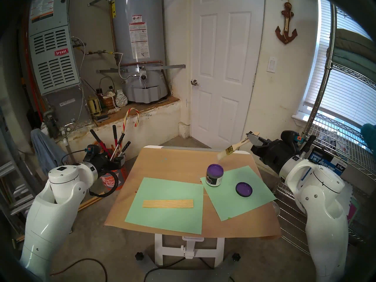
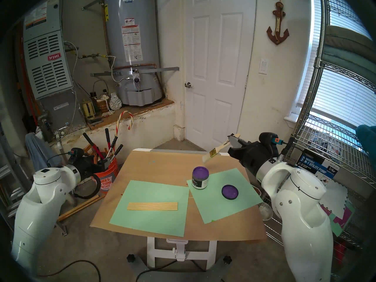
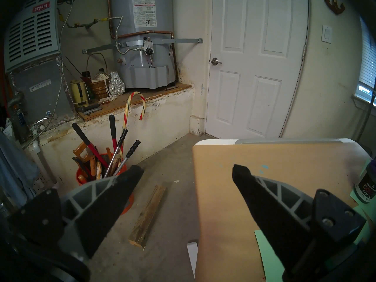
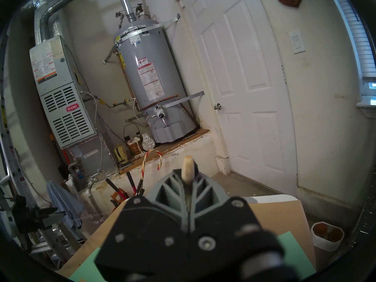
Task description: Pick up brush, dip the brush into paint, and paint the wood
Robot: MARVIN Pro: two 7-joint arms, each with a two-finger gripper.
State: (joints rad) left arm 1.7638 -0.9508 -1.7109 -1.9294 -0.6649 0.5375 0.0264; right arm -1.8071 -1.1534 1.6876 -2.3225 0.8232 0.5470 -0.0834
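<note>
Right gripper (image 1: 253, 136) is clamping the lettered brush (image 1: 234, 147); left gripper (image 3: 186, 173) is gaping, empty; furnace (image 1: 53, 57) is reading "bryant"; paper-covered table (image 1: 162, 163).

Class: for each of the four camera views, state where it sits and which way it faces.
Head pair: high up, looking down at the paper-covered table; both white arms show.
Left wrist: beside the table, facing the white door; open left gripper below.
Right wrist: level, facing the grey water heater; right gripper shut on the wooden-handled brush.
Shared: water heater, door.
</note>
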